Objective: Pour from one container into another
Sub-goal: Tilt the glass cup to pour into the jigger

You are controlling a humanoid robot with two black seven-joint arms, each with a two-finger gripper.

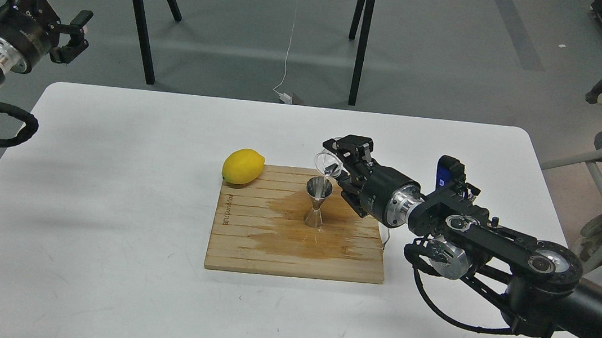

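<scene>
Glass cup (328, 164) sits tilted in the right hand (342, 165) — gripped, just above the steel jigger (317, 202).

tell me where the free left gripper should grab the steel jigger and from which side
Grip the steel jigger at its narrow waist, coming in level from the left. It stands upright on the wet wooden board, and the right gripper with the tilted glass cup occupies its right and top. The lemon sits clear, further back-left.

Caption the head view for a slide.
Right gripper tips glass cup over steel jigger on wet wooden board.
</scene>
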